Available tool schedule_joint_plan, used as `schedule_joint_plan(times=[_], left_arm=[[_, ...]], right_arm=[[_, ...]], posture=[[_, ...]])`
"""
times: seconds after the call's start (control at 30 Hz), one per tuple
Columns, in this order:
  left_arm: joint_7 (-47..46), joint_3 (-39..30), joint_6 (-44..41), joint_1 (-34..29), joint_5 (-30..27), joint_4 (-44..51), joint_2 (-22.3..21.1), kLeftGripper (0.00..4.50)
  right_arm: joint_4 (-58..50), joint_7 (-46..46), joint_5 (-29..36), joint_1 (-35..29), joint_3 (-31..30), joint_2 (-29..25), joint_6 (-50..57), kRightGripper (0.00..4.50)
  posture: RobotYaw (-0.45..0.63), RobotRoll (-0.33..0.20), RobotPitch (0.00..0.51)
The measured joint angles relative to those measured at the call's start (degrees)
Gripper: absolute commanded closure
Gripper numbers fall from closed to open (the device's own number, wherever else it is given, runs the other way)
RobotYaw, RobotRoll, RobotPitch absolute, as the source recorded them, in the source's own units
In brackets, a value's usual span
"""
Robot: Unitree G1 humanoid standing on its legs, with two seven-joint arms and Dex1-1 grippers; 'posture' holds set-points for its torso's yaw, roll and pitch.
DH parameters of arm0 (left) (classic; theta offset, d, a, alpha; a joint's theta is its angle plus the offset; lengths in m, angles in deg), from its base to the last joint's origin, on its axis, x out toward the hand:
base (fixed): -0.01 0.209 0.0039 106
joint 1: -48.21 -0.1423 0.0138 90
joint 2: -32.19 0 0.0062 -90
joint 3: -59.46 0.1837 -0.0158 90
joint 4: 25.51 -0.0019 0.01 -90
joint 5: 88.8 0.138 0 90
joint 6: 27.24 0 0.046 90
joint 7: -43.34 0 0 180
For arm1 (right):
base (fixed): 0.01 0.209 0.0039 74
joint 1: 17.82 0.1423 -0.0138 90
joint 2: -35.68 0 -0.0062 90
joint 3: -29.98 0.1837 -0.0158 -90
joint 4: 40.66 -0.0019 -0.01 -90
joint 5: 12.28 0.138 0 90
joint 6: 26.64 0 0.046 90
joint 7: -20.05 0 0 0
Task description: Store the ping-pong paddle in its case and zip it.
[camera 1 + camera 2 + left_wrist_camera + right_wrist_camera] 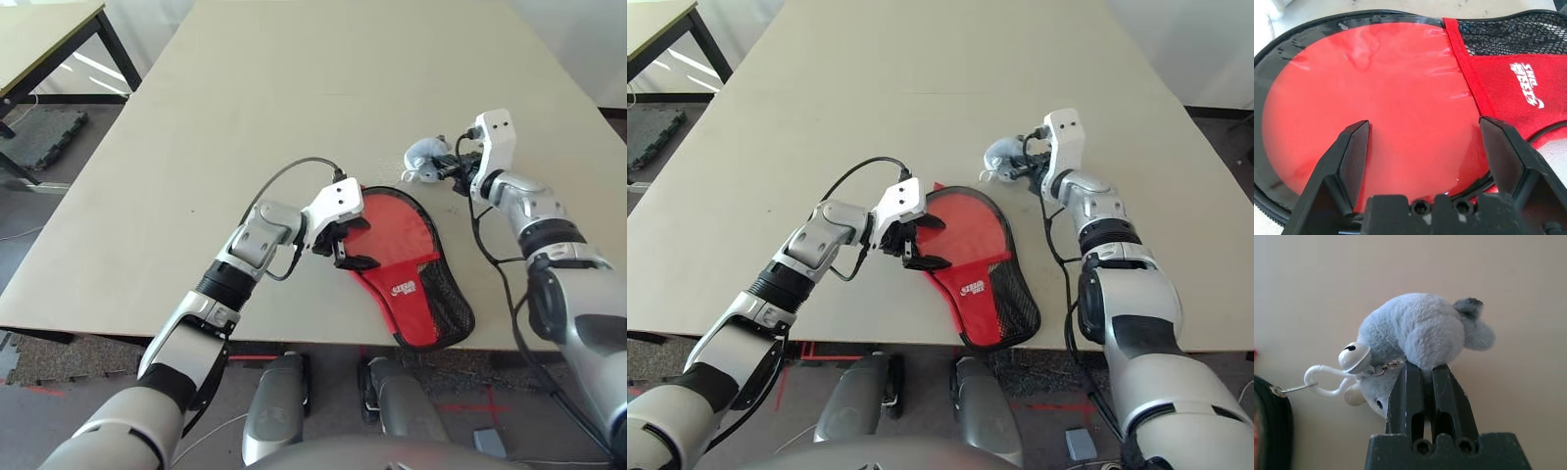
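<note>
1. The case (411, 279) lies flat on the desk (294, 117) near its front edge, toward the right corner, red side up, its round end pointing to the far edge and its narrow mesh end reaching almost to the front edge.
2. A white logo (1528, 84) sits on the red fabric beside the black mesh pocket (446, 294).
3. The round end shows a smooth, glossy red face inside the black zipper rim; this may be the paddle (1376, 103) lying in the case, though I cannot tell for sure, and no handle is to be seen.
4. The left gripper (345, 245) hangs over the round end at its left rim, fingers (1354, 152) spread wide, both over the red face and holding nothing.
5. The right gripper (453, 168) is farther back on the desk, beyond the case's round end and toward the right edge, its fingers pressed together on a small grey-blue plush toy (1420, 333).
6. The toy carries a little white bell (1354, 357) and a white clip (1322, 379), and a thin link joins the clip to the case's black rim at the zipper.
</note>
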Motion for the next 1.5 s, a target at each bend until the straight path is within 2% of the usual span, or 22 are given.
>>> schedule_joint_plan(times=[0.43, 0.9, 1.13, 1.5], left_arm=[[0.2, 0.8, 1.2, 0.8, -0.1, -2.2, 1.1, 0.0], [0.6, 0.8, 0.7, 1.0, -0.5, -2.6, 2.8, 0.0], [0.6, 0.6, 0.2, 1.0, -0.6, -2.6, 3.6, 0.0], [0.6, 0.4, -1.5, 1.0, -1.4, -2.1, 4.4, 0.0]], right_arm=[[-11.8, 9.8, 0.1, -9.8, -1.0, -9.1, 3.5, 4.48], [-38.0, 21.7, 6.9, -29.2, -0.2, -17.8, 16.2, 4.48], [-45.8, 24.8, 9.9, -35.8, -0.2, -20.6, 20.0, 4.48], [-52.7, 26.2, 14.6, -42.3, 0.4, -23.6, 23.7, 4.48]], posture=[[0.05, 0.0, 0.164], [0.04, 0.0, 0.175], [0.05, 0.0, 0.18], [0.05, 0.0, 0.18]])
